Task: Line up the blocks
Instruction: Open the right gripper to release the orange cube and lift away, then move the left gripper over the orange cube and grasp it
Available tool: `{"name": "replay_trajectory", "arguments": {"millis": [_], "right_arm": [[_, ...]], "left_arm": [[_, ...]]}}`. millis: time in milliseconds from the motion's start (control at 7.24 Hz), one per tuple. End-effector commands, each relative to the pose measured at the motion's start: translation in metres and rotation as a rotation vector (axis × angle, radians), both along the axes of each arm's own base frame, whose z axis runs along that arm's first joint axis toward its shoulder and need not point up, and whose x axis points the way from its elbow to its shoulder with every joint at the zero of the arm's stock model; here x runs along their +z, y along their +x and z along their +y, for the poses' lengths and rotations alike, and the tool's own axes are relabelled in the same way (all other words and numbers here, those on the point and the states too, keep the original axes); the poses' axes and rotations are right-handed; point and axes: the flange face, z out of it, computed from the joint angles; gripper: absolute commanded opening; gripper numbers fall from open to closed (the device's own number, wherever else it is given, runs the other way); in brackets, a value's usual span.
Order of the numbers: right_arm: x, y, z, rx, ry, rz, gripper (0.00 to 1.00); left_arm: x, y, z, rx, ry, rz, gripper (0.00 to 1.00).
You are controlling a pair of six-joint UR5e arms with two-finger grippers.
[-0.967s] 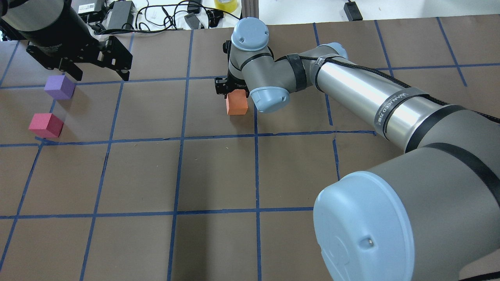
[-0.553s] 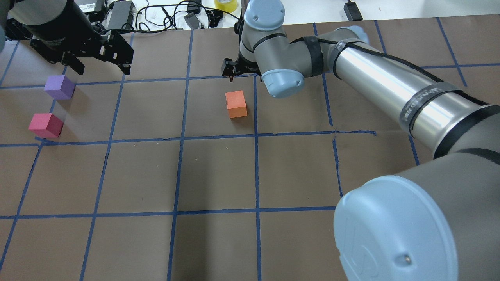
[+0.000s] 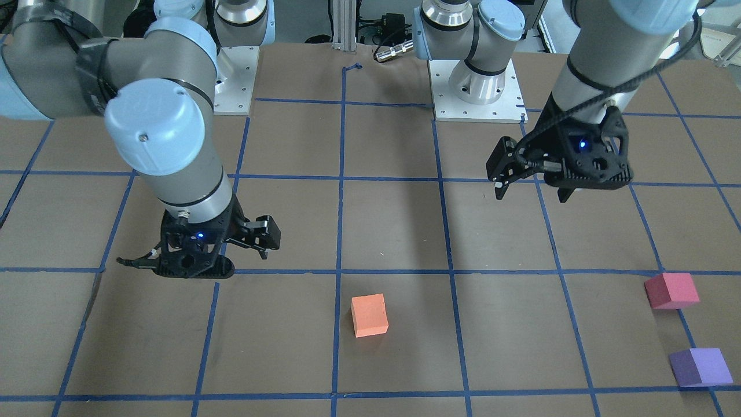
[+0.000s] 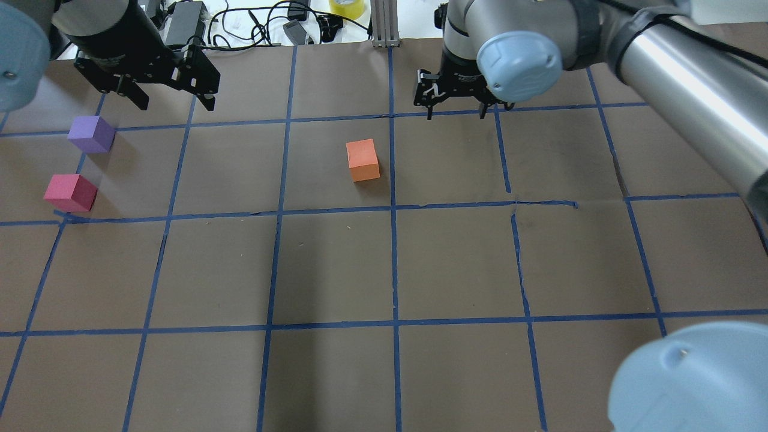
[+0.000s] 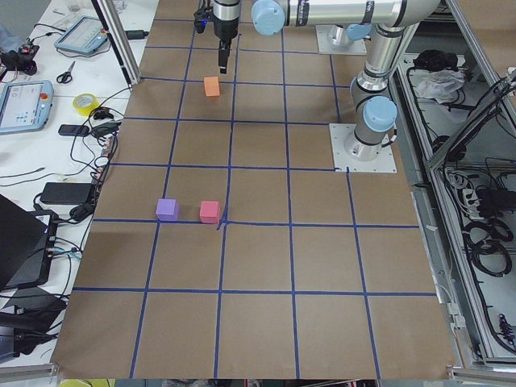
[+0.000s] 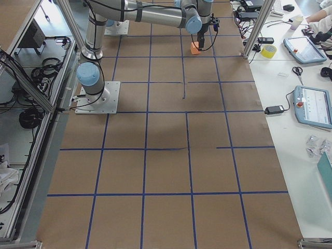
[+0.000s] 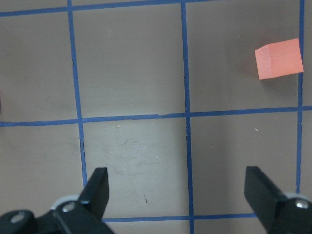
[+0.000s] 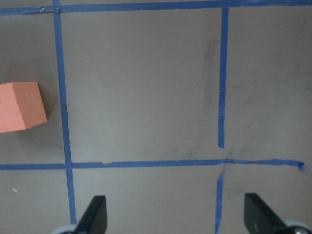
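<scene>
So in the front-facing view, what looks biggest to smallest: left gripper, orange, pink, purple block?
Largest: left gripper.
Then purple block, red-pink block, orange block: nearly alike; camera nearness favours purple, so unranked.

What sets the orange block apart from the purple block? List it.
Colour: the orange block is orange, the purple block violet. Place: the orange block sits alone near the middle; the purple block sits far to the robot's left, near the red-pink block. Nearest gripper: the open right gripper for the orange block, the open left gripper for the purple block. Both are similar-sized cubes, lying free.
</scene>
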Motion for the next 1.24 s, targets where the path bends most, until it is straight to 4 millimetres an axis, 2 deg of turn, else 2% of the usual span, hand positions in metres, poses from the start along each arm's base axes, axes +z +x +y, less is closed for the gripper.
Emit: {"name": "replay_trajectory", "arguments": {"millis": [0, 138, 276, 553, 691, 829, 967, 1105], "right_arm": [[0.052, -0.020, 0.029, 0.039, -0.040, -0.001, 1.00], [0.063, -0.022, 0.030, 0.041, -0.075, -0.004, 1.00], [0.065, -0.025, 0.028, 0.038, -0.093, -0.001, 1.00], [0.073, -0.030, 0.024, 0.037, -0.142, 0.001, 1.00], [0.070, -0.027, 0.024, 0.042, -0.131, -0.028, 1.00], [0.071, -0.033, 0.022, 0.032, -0.135, -0.027, 1.00], [0.080, -0.042, 0.023, 0.017, -0.149, -0.018, 1.00], [0.089, -0.038, 0.028, 0.025, -0.166, -0.035, 1.00]], "left_arm": [[-0.092, 0.001, -0.021, -0.005, 0.046, -0.006, 1.00], [-0.125, 0.002, -0.033, -0.002, 0.050, -0.008, 1.00], [-0.149, 0.003, -0.046, -0.002, 0.041, -0.009, 1.00], [-0.174, -0.002, -0.065, 0.074, -0.005, -0.005, 1.00], [-0.177, -0.034, -0.070, 0.091, -0.040, 0.005, 1.00], [-0.181, -0.071, -0.079, 0.079, -0.057, 0.011, 1.00], [-0.183, -0.112, -0.087, 0.127, -0.072, 0.028, 1.00], [-0.191, -0.148, -0.092, 0.142, -0.075, 0.036, 1.00]]}}
